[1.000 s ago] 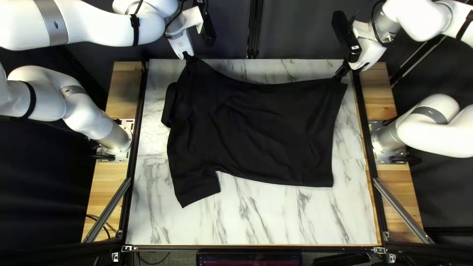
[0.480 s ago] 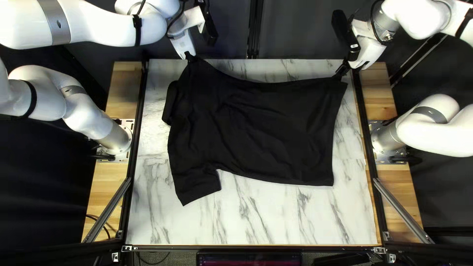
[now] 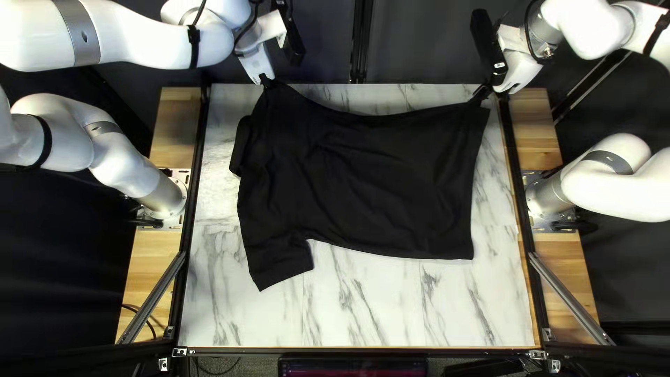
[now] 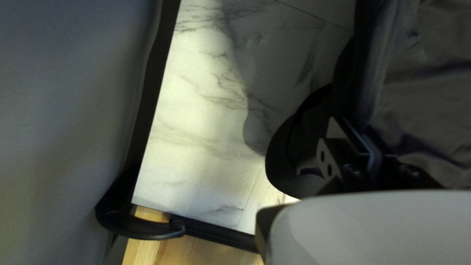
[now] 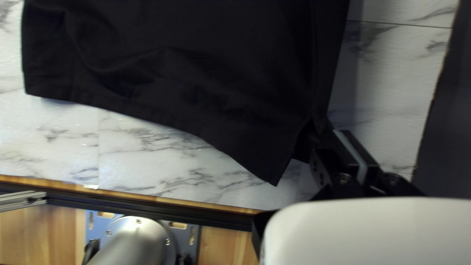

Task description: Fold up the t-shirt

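White worktop (image 3: 391, 311) with grey squiggles sits under the black t-shirt (image 3: 363, 185). My left tool (image 3: 266, 80) pinches one far corner, and my right tool (image 3: 480, 95) pinches the other.

I'm looking at a marbled tabletop (image 3: 384, 314), wooden boards (image 3: 153, 251) down both sides, and there's a dark curtain (image 3: 419, 42) behind the far edge! Silver bars (image 3: 152, 298) slant over the boards, a thin cable (image 3: 149, 324) curls at left, and below the black rail (image 3: 433, 351) sits what looks like a screen (image 3: 352, 367).
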